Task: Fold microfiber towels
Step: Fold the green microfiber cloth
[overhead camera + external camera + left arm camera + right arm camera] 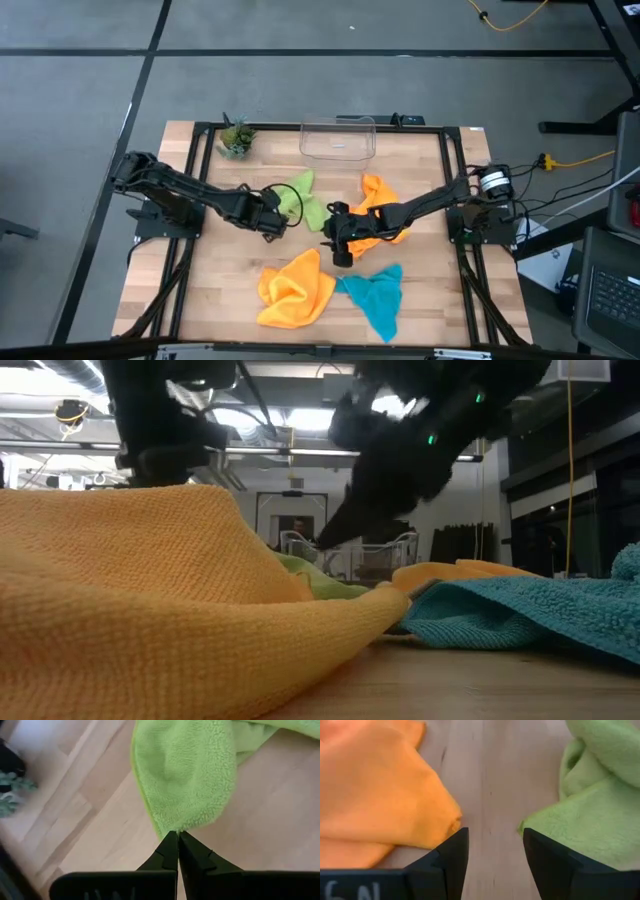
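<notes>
A lime green towel (302, 200) lies crumpled at the table's middle, and my left gripper (275, 218) is shut at its left corner (172, 827). My right gripper (330, 242) stands open just right of it over bare wood, with an orange towel (380, 795) on one side of its fingers and the green towel (590, 815) on the other, touching neither. A second orange towel (383, 212) lies under my right arm. The near orange towel (295, 288) and a teal towel (375, 298) lie crumpled by the front edge. My left gripper pinches a corner of the green towel (176, 829) at the very ends of its two fingers, slanting down from the table's left. The cloth widens away from the fingertips and hangs clear of the wood by them; one layer or several, I cannot tell.
A clear plastic bin (338, 140) stands at the far edge's middle, and a small potted plant (237, 138) at the far left. Bare wood shows on the table's left side and between the towels. A black frame runs around the table.
</notes>
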Controlling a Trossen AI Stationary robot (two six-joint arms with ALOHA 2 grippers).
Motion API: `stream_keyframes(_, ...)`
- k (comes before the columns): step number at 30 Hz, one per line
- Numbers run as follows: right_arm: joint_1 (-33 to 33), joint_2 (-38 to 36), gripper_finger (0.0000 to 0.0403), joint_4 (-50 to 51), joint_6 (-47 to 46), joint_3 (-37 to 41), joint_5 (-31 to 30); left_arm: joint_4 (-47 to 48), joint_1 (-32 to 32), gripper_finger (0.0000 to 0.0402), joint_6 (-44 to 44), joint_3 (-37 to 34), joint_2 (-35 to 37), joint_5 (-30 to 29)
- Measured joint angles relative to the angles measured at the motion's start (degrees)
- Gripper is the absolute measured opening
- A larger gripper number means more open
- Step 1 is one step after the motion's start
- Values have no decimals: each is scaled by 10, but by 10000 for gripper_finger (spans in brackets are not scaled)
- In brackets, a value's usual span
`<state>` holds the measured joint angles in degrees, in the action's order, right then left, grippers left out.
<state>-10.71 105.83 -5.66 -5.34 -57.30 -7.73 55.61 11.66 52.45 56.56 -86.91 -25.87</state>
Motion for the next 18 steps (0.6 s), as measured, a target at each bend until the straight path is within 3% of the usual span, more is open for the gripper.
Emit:
stream_keyframes(5, 14, 37, 190, -25, 43, -5, -50, -12, 0, 0, 0, -9, 0, 0)
stream_keyframes(11, 24, 75, 190, -25, 71, -35, -12, -14, -1, 0, -3, -9, 0, -1)
stream_keyframes(18, 25, 111, 191, -22, 87, -55, -36, -26, -1, 0, -3, -10, 0, -5)
